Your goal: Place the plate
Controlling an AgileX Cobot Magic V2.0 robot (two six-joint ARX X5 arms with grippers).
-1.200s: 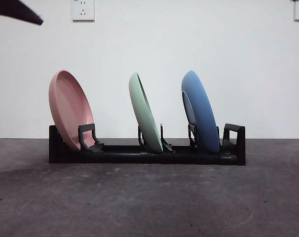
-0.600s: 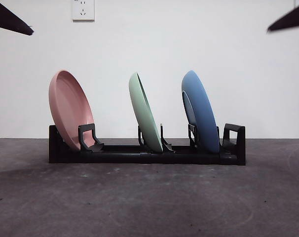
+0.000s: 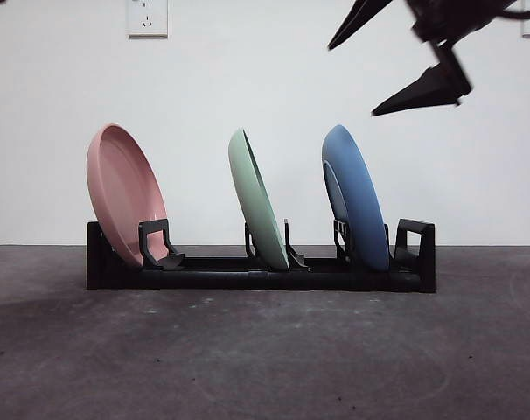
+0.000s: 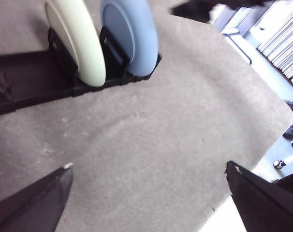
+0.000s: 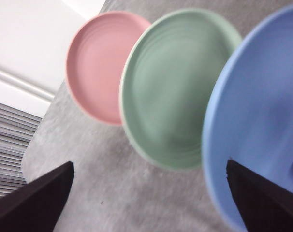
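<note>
Three plates stand on edge in a black rack [image 3: 247, 278]: a pink plate [image 3: 121, 192] at the left end, a green plate [image 3: 256, 201] in the middle, and a blue plate [image 3: 357, 197] at the right. My right gripper [image 3: 352, 80] is open and empty, up in the air above the blue plate and apart from it. Its wrist view shows the pink [image 5: 100, 65], green [image 5: 175, 87] and blue [image 5: 262, 116] plates beyond the open right gripper [image 5: 150, 164]. My left gripper [image 4: 149, 166] is open and empty over bare table, away from the rack [image 4: 30, 77].
A grey mat [image 3: 265, 359] covers the table in front of the rack. A white wall with a socket [image 3: 147, 16] stands behind. The left wrist view shows the table's edge [image 4: 262, 159] with floor beyond.
The right arm has swung in from the top right corner, down and leftward, to above the blue plate. The left arm's tip has withdrawn out of the top left corner. The plates have not moved.
</note>
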